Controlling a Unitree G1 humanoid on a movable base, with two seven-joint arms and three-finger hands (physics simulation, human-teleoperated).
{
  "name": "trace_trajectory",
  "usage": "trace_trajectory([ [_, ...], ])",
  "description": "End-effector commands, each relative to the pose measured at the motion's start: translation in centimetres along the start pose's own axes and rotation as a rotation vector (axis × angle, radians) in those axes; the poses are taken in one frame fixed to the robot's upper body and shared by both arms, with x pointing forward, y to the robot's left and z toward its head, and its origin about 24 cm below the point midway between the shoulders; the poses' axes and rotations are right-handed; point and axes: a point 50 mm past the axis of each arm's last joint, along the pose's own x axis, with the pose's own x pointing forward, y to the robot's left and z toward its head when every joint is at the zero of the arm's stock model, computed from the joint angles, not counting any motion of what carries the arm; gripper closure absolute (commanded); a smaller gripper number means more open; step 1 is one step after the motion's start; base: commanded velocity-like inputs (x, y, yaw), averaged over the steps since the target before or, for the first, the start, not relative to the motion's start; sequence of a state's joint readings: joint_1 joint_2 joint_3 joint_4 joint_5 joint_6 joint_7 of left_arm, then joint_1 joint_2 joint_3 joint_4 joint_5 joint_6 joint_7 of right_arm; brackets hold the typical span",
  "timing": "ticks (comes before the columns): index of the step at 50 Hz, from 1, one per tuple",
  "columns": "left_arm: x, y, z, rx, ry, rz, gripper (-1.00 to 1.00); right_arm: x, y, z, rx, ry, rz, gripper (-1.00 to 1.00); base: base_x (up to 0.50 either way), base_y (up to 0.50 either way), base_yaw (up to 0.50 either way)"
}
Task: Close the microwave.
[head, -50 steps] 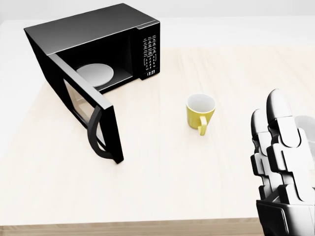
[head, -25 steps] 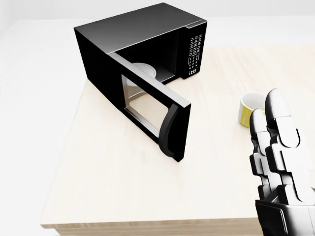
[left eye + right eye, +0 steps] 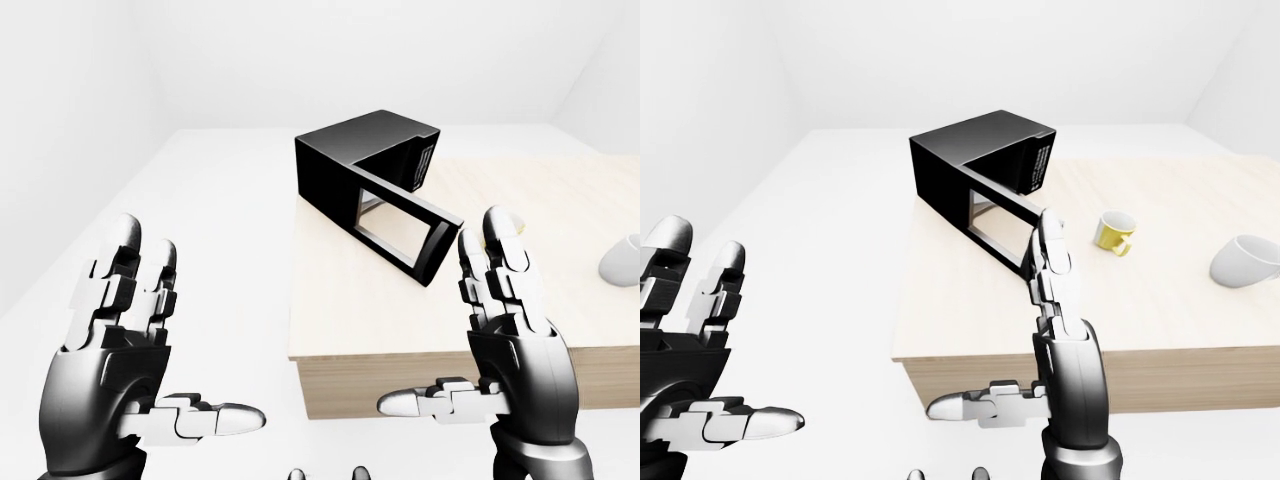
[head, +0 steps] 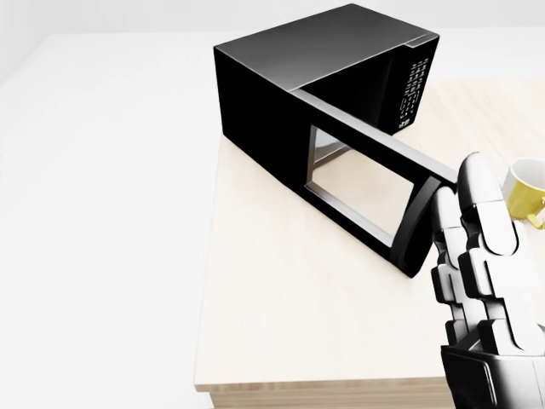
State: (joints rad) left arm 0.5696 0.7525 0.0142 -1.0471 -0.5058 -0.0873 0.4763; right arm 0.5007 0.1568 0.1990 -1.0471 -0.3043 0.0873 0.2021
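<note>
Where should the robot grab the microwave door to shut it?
Probably by the curved handle at the free end of the open door. It stands out from the microwave, so the right hand, already close, could reach it from the right.

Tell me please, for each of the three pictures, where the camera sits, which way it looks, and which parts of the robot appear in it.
Head view: from the head, looking down at the table; open microwave, yellow mug; only the right hand.
Left-eye view: on the head, looking ahead; left hand and right hand, both open.
Right-eye view: nearly the same, plus a white bowl.
All share the microwave door.
</note>
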Motion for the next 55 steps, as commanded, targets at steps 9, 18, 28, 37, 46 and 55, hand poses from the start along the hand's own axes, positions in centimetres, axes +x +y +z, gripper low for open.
trace_trajectory([
  [9, -0.19, -0.19, -0.11, 0.021, -0.004, -0.010, -1.00, 0.11, 0.07, 0.11, -0.006, -0.009, -0.010, -1.00, 0.00, 0.11, 0.00],
  [18, -0.25, -0.21, -0.17, 0.021, 0.006, -0.014, -1.00, 0.02, 0.30, 0.09, -0.004, 0.002, -0.004, -1.00, 0.00, 0.00, 0.00],
  [28, -0.07, -0.20, -0.14, 0.011, 0.012, -0.011, -1.00, -0.02, 0.46, 0.10, 0.014, 0.001, 0.015, -1.00, 0.05, 0.00, 0.00],
  [37, -0.06, -0.13, -0.12, 0.014, 0.014, -0.009, -1.00, -0.01, 0.45, 0.11, 0.019, -0.003, 0.015, -1.00, 0.49, 0.10, 0.00],
  [46, -0.02, -0.16, -0.09, 0.012, 0.006, -0.006, -1.00, 0.07, 0.39, 0.16, 0.014, -0.009, 0.010, -1.00, 0.50, 0.11, 0.00],
  [55, -0.32, -0.03, -0.21, 0.022, 0.021, -0.004, -1.00, 0.04, 0.31, 0.13, 0.013, -0.009, 0.000, -1.00, 0.11, 0.02, 0.00],
])
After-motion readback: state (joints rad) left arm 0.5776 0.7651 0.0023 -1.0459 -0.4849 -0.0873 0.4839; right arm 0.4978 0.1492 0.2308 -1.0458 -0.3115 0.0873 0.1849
